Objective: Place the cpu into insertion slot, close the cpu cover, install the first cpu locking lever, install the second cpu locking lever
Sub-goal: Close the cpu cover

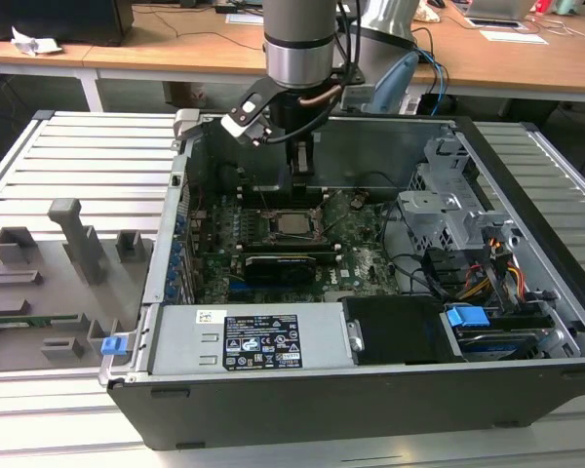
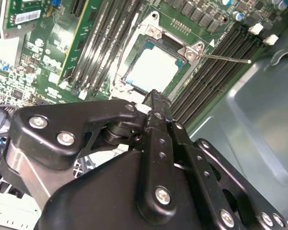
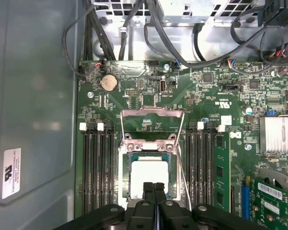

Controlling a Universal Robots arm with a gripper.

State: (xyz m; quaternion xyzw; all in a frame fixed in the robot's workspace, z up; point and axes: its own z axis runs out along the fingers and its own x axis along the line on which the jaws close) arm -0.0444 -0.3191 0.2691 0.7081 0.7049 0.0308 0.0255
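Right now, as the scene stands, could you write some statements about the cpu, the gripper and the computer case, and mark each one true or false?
1. The cpu lies in the insertion slot. True.
2. The gripper has its fingers spread wide. False: the fingers are shut together, close over the cpu's edge.
3. The gripper holds the cpu. False: the cpu rests in the slot, not between the fingers.
4. A round coin battery sits on the green board. True.
5. The computer case is closed. False: its side is open and the board inside is visible.
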